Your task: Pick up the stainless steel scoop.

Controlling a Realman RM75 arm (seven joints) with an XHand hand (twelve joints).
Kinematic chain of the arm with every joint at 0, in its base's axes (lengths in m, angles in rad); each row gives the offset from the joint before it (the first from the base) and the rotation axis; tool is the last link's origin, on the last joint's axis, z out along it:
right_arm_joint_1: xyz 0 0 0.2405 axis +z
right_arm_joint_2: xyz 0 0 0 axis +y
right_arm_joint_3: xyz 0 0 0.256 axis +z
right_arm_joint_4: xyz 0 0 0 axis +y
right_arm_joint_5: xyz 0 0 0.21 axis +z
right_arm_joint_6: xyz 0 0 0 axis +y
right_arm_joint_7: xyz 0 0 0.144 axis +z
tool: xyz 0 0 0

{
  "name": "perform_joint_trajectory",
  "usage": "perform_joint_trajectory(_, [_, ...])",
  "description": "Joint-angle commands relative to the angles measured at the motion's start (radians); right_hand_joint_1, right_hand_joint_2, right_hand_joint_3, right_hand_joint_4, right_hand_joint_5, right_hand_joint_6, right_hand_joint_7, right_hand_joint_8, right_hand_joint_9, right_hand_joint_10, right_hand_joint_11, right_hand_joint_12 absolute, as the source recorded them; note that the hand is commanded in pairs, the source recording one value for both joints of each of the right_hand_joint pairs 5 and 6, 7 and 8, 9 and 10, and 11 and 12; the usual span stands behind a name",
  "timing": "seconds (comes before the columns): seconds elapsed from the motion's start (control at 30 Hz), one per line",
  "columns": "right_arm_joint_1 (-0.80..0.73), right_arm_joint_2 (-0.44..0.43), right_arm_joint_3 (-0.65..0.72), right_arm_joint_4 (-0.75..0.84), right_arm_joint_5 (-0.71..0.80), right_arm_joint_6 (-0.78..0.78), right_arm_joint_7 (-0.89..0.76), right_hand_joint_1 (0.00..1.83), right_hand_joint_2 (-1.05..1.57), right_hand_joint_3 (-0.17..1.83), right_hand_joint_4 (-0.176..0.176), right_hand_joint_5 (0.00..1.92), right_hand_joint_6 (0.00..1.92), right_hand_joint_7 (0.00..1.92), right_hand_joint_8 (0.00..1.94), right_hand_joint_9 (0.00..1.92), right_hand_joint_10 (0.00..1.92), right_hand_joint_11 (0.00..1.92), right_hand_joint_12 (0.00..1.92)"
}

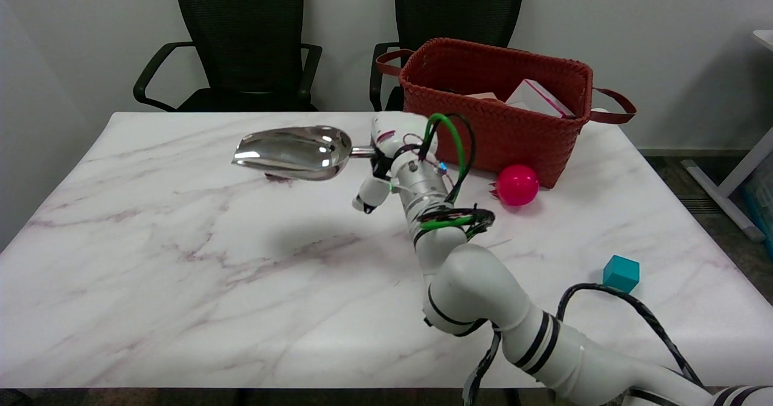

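The right hand (386, 155) grips the stainless steel scoop (294, 152) by its handle, bowl ahead, so keep it level and firm.

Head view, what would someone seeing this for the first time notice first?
Most striking is the shiny stainless steel scoop, held by its handle in the right robot hand above the white marble-patterned table, its bowl pointing toward the picture's left. Behind the hand, a red woven basket with handles sits at the table's far side with boxes inside. A bright pink ball lies in front of it, and a small teal cube sits near the right edge.
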Motion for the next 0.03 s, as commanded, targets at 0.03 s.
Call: perform_joint_trajectory(0.03, [0.106, 0.155, 0.092, 0.07, 0.076, -0.015, 0.006, 1.21, 0.08, 0.58, 0.0, 1.8, 1.8, 1.87, 1.87, 1.89, 1.89, 1.76, 1.76])
